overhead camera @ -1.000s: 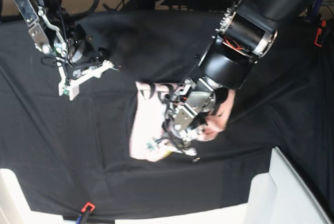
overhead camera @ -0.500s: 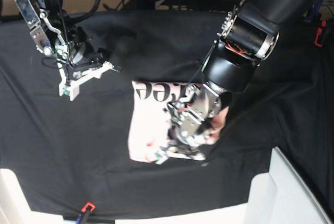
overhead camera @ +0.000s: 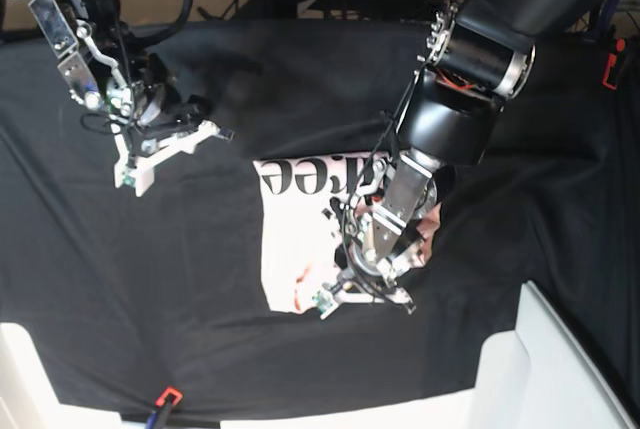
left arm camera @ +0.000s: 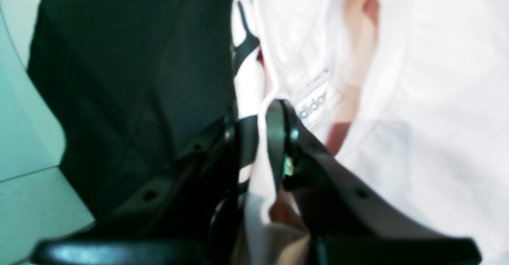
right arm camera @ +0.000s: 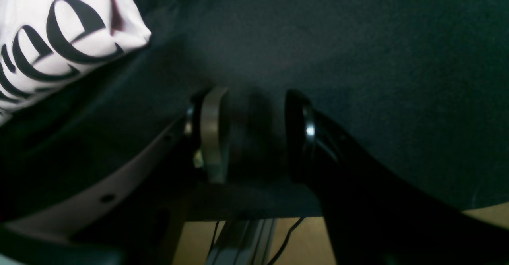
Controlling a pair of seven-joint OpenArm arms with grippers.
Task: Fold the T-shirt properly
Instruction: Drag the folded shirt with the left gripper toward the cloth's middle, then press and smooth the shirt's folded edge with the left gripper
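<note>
On the black table cloth (overhead camera: 120, 279) that covers the desk, the T-shirt (overhead camera: 300, 249) lies in a compact, roughly rectangular bundle near the middle. Its upper edge shows the black lettering, read upside down in the base view; the plain pale pink surface runs below that toward the near edge of the cloth.

My left gripper (left arm camera: 260, 138) sits at the shirt's lower right edge. Its fingers are drawn almost together with a pinch of pale fabric between them; the left wrist view shows cloth running up through the narrow gap. Just beyond the fingertips in that view lies the neckline with a small white label bearing blue letters, only partly legible. Dark cloth fills the side of the view away from the shirt.

My right gripper (overhead camera: 180, 139) hangs over bare black cloth, well apart from the shirt, off its upper corner on the lettered side. Its fingers stand moderately spread with nothing between them; the right wrist view shows only dark cloth in the gap. The lettered corner of the shirt (right arm camera: 59, 38) shows at the edge of that view, clear of the fingers.

White panels (overhead camera: 560, 369) sit at the near corners of the desk, beyond the cloth's edge. A small red and black item (overhead camera: 165, 399) lies at the cloth's near edge; I cannot tell what it is.
</note>
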